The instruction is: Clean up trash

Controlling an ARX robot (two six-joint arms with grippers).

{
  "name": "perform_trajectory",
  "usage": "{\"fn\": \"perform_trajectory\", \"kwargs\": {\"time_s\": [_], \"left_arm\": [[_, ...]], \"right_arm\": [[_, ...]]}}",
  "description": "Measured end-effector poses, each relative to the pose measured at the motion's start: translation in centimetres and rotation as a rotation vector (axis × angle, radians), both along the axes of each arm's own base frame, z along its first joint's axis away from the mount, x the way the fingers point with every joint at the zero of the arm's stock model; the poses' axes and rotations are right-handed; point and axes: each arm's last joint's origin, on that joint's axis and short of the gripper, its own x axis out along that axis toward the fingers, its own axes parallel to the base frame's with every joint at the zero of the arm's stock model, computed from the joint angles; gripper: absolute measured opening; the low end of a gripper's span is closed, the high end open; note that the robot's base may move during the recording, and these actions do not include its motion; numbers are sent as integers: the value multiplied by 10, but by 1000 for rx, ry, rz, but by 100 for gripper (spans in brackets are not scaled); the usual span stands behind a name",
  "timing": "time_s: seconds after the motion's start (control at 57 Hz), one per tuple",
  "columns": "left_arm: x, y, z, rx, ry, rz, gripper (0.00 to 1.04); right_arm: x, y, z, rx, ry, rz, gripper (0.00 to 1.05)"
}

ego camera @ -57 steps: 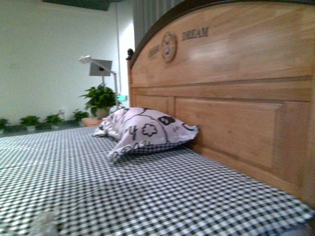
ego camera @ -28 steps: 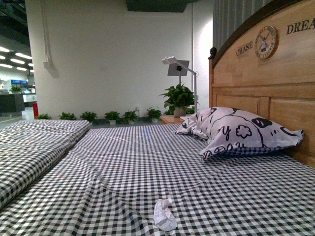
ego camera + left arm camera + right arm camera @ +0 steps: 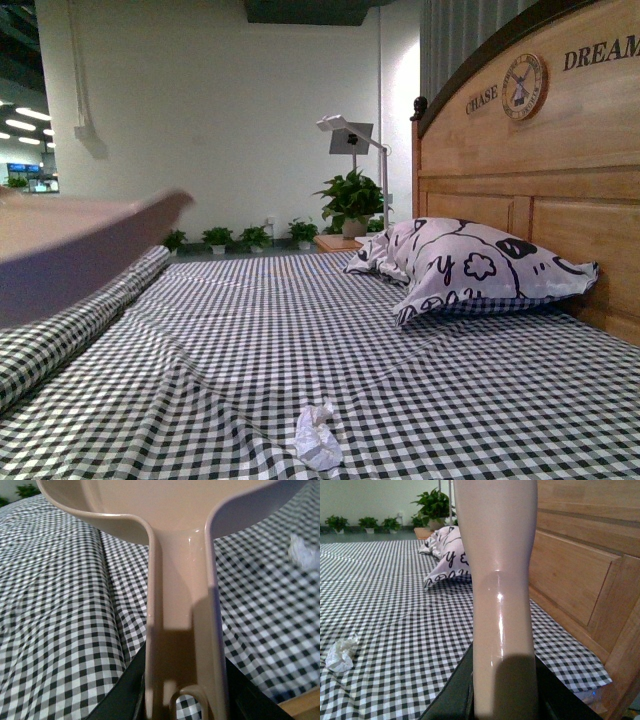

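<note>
Bed: checked sheet, fills the lower half of the front view.
Headboard: wooden, at 2 o'clock.
Pillow: patterned, at 3 o'clock, just beside the headboard.
Dustpan: beige, blurred, at 9 o'clock above the bed.
Left hand: closed around the dustpan's stem.
Right hand: closed around a beige pole; its far end is out of view.
Trash: crumpled white paper on the sheet at 6 o'clock, well apart from the pillow.

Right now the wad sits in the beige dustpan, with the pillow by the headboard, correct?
No. The wad lies on the checked sheet, not in the dustpan; the front view shows it. The pillow is by the headboard.
</note>
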Motion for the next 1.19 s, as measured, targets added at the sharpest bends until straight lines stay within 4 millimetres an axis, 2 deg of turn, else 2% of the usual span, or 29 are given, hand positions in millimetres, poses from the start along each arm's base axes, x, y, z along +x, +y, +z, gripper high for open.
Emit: {"fn": "perform_trajectory", "kwargs": {"time_s": [0.07,0.228,0.579,0.825,1.193], "left_arm": [[21,8,-18,117,74,-62,26],[38,8,-34,221,153,-137,26],[69,-24,-45,257,225,-321,26],[79,-34,-64,282,308,-395,26],[92,-34,-82,306,366,-426,26]], "right_arm": [[0,0,0,1,-1,2,19],[0,0,0,0,0,-1,19],[0,0,0,0,0,-1,19],[0,0,0,0,0,-1,19],[0,0,0,0,0,-1,19]]}}
